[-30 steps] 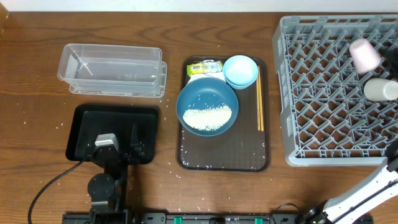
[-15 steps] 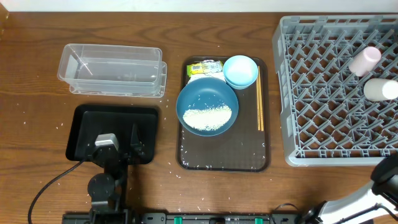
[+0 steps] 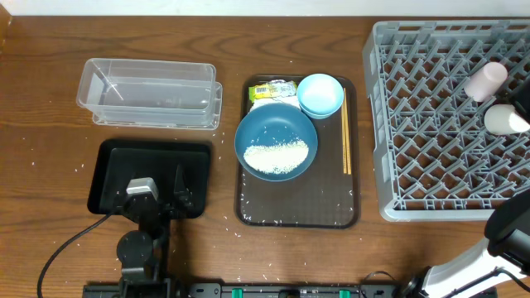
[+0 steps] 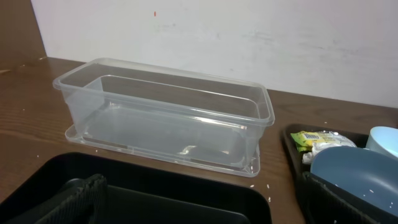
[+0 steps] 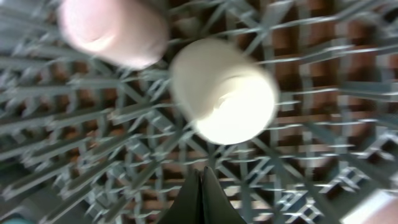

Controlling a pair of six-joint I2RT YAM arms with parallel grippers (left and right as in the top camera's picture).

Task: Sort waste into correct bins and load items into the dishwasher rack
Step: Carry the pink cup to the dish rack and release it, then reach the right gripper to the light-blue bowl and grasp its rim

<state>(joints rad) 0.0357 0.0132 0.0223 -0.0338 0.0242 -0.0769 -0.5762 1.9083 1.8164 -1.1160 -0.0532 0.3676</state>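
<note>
The grey dishwasher rack (image 3: 431, 124) holds a pink cup (image 3: 484, 80) and a white cup (image 3: 503, 120) at its right side. Both also show in the right wrist view, the pink cup (image 5: 112, 28) and the white cup (image 5: 224, 90). My right gripper (image 5: 200, 183) is shut and empty above the lattice, near the white cup. The dark-blue bowl (image 3: 276, 124) holds rice (image 3: 276, 157). The light-blue cup (image 3: 320, 93), snack wrapper (image 3: 272, 88), napkin (image 3: 262, 104) and chopsticks (image 3: 346, 141) lie around it. My left gripper (image 3: 157, 197) is open over the black tray (image 3: 116, 170), in front of the clear tub (image 3: 149, 93).
The bowl, cup, wrapper, napkin and chopsticks all sit on a brown serving tray (image 3: 298, 211). Stray rice grains dot the wooden table around the trays. My right arm (image 3: 507, 232) reaches in at the front right corner, beside the rack's front edge.
The pink cup shifted a little toward the front and settled tilted in the rack. My right arm drew back toward the front right corner. The left arm has not moved.
</note>
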